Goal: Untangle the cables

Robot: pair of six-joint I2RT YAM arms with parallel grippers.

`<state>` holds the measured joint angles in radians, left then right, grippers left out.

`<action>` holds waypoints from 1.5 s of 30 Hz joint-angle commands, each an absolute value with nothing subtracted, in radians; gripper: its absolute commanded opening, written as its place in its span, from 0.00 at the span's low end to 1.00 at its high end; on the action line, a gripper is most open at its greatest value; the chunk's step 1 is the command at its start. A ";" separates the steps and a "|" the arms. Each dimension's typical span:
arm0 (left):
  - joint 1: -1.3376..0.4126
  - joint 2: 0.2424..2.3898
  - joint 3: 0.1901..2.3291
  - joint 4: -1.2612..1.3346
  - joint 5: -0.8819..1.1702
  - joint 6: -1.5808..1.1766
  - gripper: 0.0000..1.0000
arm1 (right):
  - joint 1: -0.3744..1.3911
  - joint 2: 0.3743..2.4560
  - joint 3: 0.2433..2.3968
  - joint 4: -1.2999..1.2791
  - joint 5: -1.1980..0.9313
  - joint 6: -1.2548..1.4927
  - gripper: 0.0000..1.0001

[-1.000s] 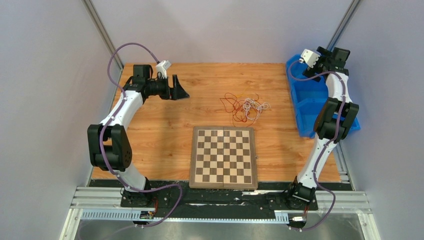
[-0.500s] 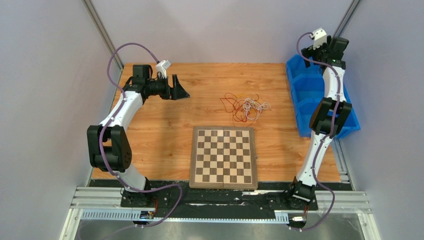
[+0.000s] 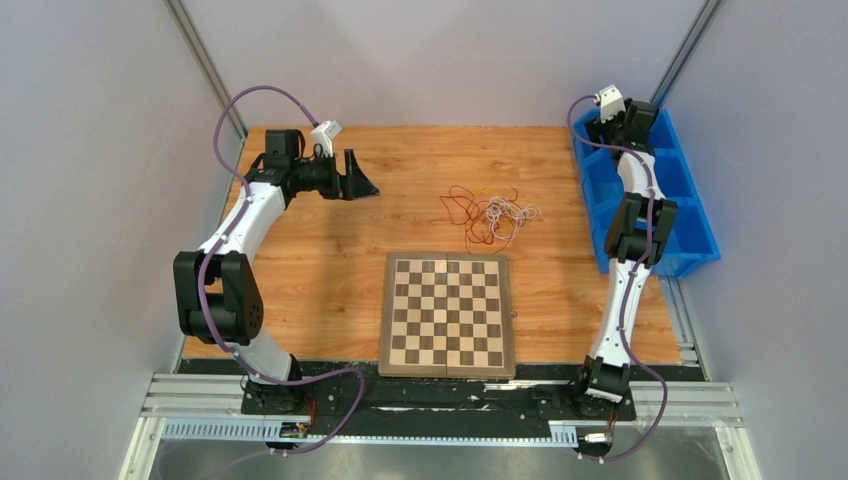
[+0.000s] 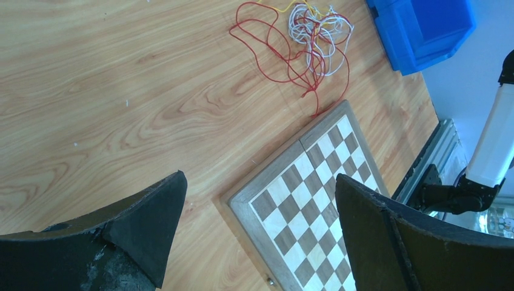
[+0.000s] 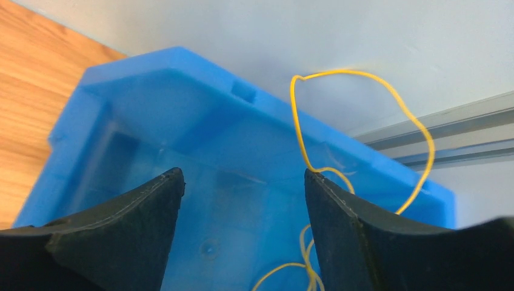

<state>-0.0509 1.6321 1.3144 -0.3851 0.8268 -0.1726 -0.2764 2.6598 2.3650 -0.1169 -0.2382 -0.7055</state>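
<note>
The cables (image 3: 490, 212) lie in a small loose tangle of red, white and a little yellow wire on the wooden tabletop (image 3: 320, 260), just beyond the far edge of the chessboard (image 3: 447, 313) and slightly right of centre. In the left wrist view the same tangle (image 4: 309, 36) spreads wide red loops toward the chessboard (image 4: 309, 200), and one red strand ends right at the board's corner. Neither arm touches it.

The left tool (image 4: 259, 177) hangs above the far left part of the tabletop (image 4: 121, 91), well apart from the tangle, with its jaws spread wide and nothing between them.

The right tool (image 5: 242, 176) points down into the far compartment of the blue bin (image 5: 151, 109) at the right edge of the tabletop. Its jaws stand apart with strands of yellow cable between them, and they are closing. One yellow cable (image 5: 348, 71) lies in that compartment, arching up over the bin's back rim and curling down close beside the tool's right finger
</note>
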 commanded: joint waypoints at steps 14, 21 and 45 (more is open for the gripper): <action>-0.046 1.617 1.365 -0.418 0.809 -0.143 1.00 | -0.264 2.730 2.409 0.120 -0.178 -0.923 0.47; -0.047 1.621 1.382 -0.434 0.808 -0.132 1.00 | -0.249 2.759 2.407 0.199 -0.098 -1.001 0.05; -0.047 1.570 1.328 -0.397 0.828 -0.152 1.00 | -0.384 2.184 1.980 -0.335 -0.489 -1.169 0.00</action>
<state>-0.0509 1.6291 1.3334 -0.4290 0.8062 -0.1516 -0.3565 2.2734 1.9808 -0.1608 -0.3614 -1.1469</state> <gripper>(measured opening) 1.000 0.002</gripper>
